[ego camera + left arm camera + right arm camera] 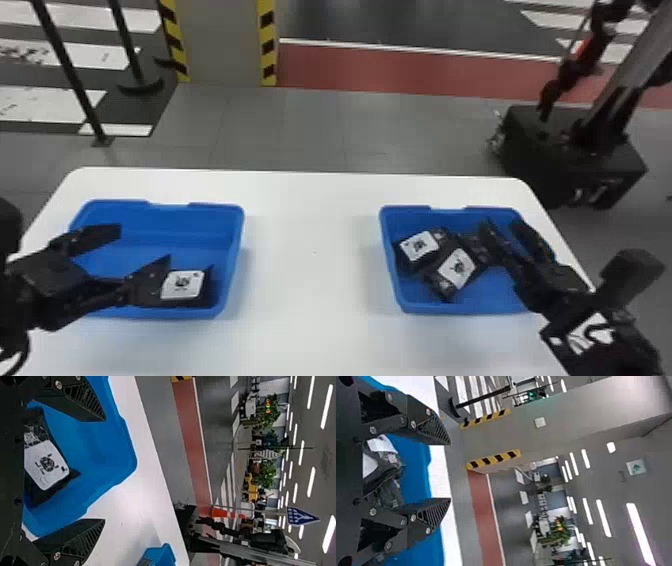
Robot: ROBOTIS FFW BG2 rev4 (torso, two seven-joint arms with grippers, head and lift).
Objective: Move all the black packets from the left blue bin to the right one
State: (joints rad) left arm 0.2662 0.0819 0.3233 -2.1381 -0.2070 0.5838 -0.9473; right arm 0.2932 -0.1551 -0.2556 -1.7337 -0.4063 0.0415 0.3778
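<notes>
My left gripper (144, 250) stands open over the left blue bin (231, 250), one finger close beside a black packet (183, 284) with a white label at the bin's near right side. In the left wrist view that packet (46, 465) lies in the bin, and the left gripper (104, 469) has nothing between its fingertips. Over the right part of the right blue bin (390, 260) is my right gripper (501, 224), open. Several black packets (456, 269) lie overlapping in that bin's left and middle part. The right wrist view has the right gripper (450, 471) above packets (381, 469).
Both bins stand on a white table (310, 250), a wide gap of tabletop between them. Beyond the far right table edge, a black wheeled base (575, 160) stands on the floor. Behind the table is a pillar (225, 40) with striped edges.
</notes>
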